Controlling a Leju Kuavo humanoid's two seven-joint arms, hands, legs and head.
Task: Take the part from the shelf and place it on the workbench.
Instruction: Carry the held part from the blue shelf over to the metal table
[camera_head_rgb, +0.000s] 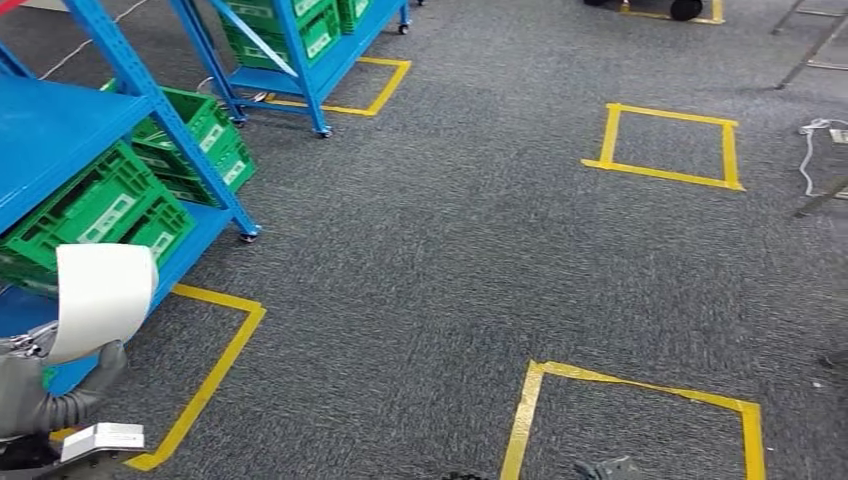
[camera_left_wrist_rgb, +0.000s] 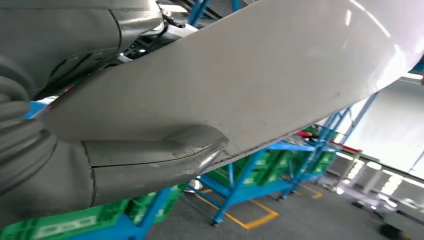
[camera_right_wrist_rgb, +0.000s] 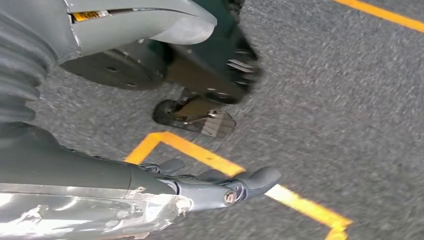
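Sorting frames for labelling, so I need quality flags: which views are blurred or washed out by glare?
Head view: sharp, evenly lit carpet. Left wrist view: the white part glares at its far end against bright background lights. Right wrist view: motion-blurred carpet, with the right hand fairly crisp.

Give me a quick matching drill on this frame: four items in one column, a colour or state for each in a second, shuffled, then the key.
Column 1
1. white part
2. shelf frame
3. crates
4. right hand

Column 2
A. green, sitting on the shelf levels
B. blue, standing on small casters
C. held up by the left hand
D. hanging above the grey carpet, holding nothing

Pairs: 1-C, 2-B, 3-A, 4-D
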